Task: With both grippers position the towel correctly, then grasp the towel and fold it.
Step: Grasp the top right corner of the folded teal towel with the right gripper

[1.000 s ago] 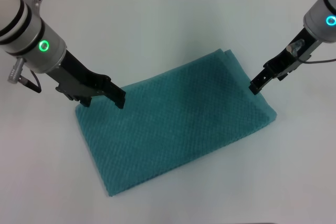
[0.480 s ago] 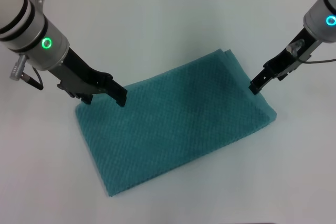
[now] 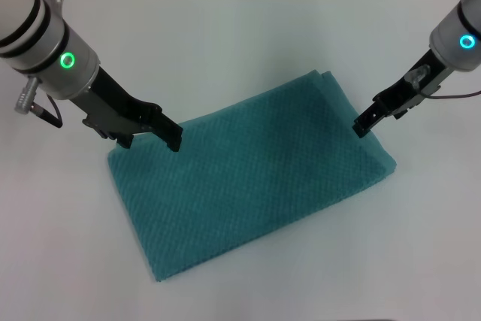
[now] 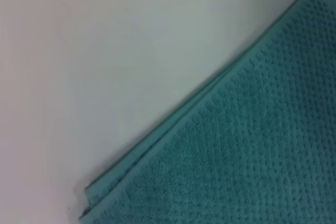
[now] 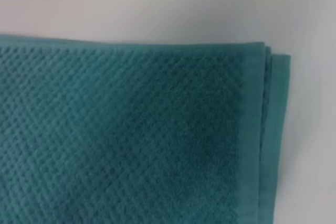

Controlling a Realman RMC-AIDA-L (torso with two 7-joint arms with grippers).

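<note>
Diagonally on the white table, the towel, both claws at opposite edges, grip unclear.

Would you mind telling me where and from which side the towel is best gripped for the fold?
Probably at its two far corners. The towel lies flat and skewed on the table, layered edges showing there. The left pincer is at the far left corner, the right pincer at the right edge; each would come from above and outside, pinching all layers.
</note>
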